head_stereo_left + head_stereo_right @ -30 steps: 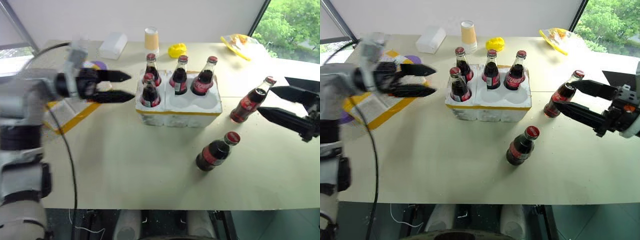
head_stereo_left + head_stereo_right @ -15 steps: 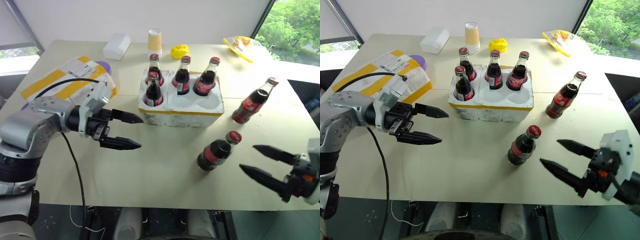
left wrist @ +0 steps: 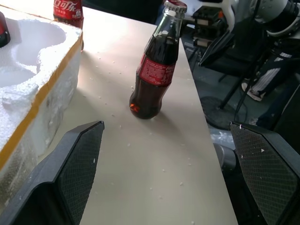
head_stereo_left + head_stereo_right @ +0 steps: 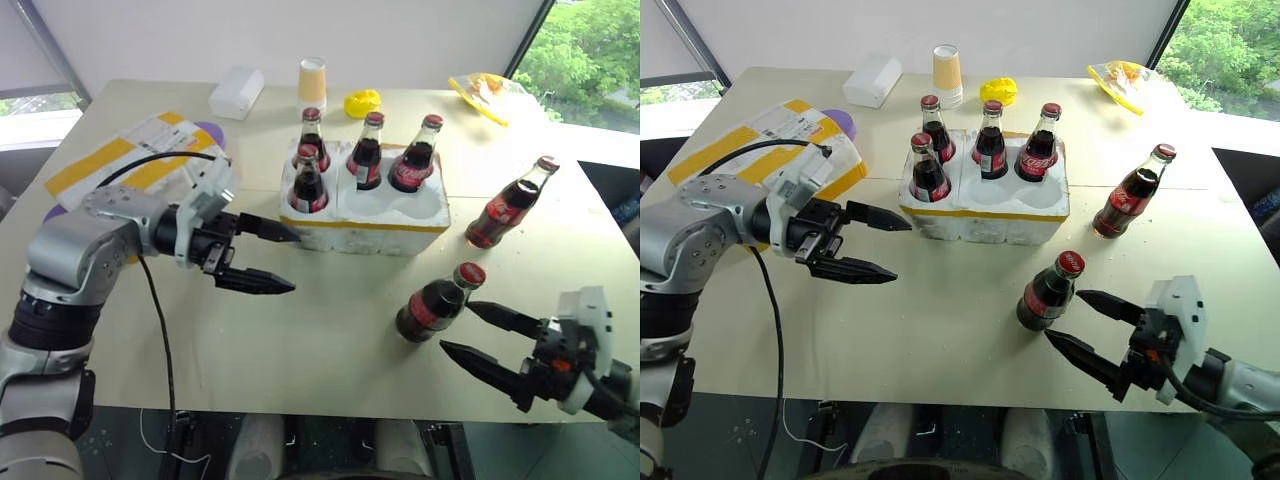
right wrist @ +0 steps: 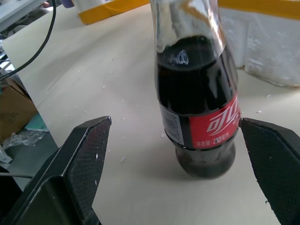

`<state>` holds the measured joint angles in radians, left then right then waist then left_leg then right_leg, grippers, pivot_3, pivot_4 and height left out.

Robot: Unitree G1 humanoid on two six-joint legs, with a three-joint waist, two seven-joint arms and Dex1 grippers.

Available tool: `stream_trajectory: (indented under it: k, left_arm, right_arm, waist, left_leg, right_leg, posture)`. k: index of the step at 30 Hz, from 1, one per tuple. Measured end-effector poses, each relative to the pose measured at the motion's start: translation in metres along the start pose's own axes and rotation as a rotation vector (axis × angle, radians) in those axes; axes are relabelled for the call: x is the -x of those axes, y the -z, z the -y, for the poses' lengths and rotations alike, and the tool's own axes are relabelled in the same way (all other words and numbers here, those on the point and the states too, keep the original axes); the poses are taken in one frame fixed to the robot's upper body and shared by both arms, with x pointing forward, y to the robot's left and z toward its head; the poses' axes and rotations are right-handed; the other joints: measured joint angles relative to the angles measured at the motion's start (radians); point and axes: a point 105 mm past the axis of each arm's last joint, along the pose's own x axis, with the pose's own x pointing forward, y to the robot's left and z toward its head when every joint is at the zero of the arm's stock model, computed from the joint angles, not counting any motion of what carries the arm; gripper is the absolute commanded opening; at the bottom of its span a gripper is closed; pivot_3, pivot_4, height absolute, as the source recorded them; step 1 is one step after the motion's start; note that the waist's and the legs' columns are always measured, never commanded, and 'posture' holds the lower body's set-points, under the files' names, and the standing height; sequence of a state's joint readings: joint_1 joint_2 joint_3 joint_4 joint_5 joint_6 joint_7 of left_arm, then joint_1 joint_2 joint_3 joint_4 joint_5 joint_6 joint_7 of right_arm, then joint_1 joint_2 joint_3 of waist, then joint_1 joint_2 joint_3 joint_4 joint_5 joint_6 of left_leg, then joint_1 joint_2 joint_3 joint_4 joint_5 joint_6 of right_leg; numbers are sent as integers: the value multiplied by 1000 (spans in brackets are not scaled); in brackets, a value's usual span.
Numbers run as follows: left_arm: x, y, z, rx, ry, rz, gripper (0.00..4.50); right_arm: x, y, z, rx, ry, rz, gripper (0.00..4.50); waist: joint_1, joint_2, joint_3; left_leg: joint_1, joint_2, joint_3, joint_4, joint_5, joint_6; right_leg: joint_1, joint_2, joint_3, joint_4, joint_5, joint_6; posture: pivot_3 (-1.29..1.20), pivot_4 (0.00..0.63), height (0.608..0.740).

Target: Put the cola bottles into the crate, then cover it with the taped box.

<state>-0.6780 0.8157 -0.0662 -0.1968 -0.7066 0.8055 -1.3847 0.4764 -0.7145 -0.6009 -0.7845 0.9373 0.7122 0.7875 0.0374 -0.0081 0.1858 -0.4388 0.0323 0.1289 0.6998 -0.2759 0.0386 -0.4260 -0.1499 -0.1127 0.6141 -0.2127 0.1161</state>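
Right wrist view: right gripper (image 5: 176,173), jaws wide, flanks an upright cola bottle (image 5: 197,117); left gripper (image 4: 268,258) likewise wide.

Six cola bottles (image 4: 309,180); one crate (image 4: 395,210); one taped box (image 4: 110,163); one paper cup (image 4: 312,80).
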Motion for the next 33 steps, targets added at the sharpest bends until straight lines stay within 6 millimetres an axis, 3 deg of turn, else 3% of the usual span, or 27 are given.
stream_trajectory:
  k: [18, 21, 23, 27, 29, 33]
  left_arm:
    - [-7, 2, 2, -16, 11, -23, 4458]
    - [-7, 1, 1, -17, 5, -20, 4500]
    - [-8, 1, 0, -17, -1, -18, 4500]
    - [-8, 1, 0, -19, -9, -16, 4500]
    - [-9, 2, 0, -22, -16, -16, 4500]
    - [-9, 2, -1, -25, -35, -11, 4500]
  right_arm:
    - [-39, 15, 27, -9, 9, 22, 4500]
    - [-43, 13, 29, -14, 7, 40, 3675]
    - [-44, 10, 29, -12, 7, 52, 2790]
    - [-45, 8, 27, -14, -12, 49, 2784]
    - [-48, -2, 24, -3, -55, 54, 2784]
    - [-57, -60, 16, 104, -143, 193, 2784]
  waist:
    - [1, 0, 0]
    - [0, 0, 0]
    - [1, 0, 0]
    - [-1, 0, 0]
    - [-3, 1, 1]
    - [-12, 2, 1]
  left_leg:
    - [0, 0, 0, 0, 0, 0]
    - [0, 0, 0, 0, 0, -1]
    - [0, 0, 0, 0, 0, -1]
    - [0, 0, 1, 0, 0, -1]
    - [0, 0, 1, 0, 0, -1]
    - [0, 0, 1, 0, 1, -1]
  right_leg:
    - [0, 0, 0, 0, 1, 1]
    - [0, 0, 0, 0, 2, 3]
    - [0, 0, 0, 1, 2, 3]
    - [-1, 0, 0, 0, 2, 3]
    - [-1, 0, 0, 1, 2, 3]
    - [-2, 1, 0, 1, 2, 3]
  posture:
    - [0, 150, 740]
    - [0, 150, 740]
    - [0, 150, 740]
    - [0, 150, 740]
    - [0, 150, 740]
    - [0, 150, 740]
